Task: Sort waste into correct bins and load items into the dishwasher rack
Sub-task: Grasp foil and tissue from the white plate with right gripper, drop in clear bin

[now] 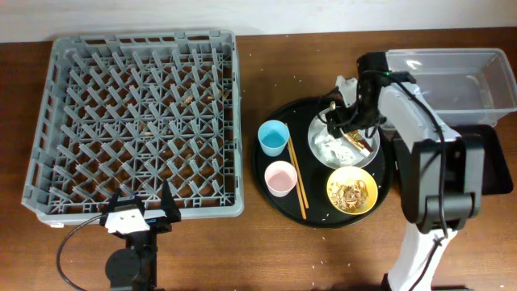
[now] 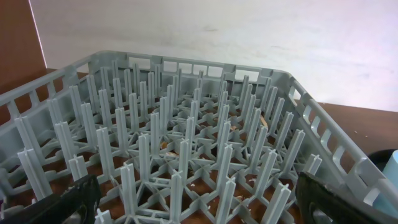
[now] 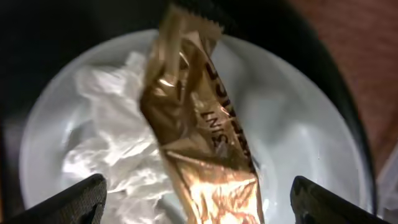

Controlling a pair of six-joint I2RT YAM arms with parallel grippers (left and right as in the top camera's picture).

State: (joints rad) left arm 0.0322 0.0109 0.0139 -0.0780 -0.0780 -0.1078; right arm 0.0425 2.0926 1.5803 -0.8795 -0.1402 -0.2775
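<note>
With its jaws spread wide, the right gripper (image 3: 200, 200) hangs over the brown-gold wrapper (image 3: 193, 124) lying across the napkin (image 3: 106, 146) on the plate (image 3: 305, 130) at the round tray's (image 1: 317, 187) one o'clock, and I'd worry the slick foil slips a shallow pinch, while the left gripper (image 2: 200, 202) sits spread by the rack (image 2: 186, 65).

light: even, soft shadows | glare: gold wrapper (image 3: 199, 124) | blur: right wrist close-up soft
</note>
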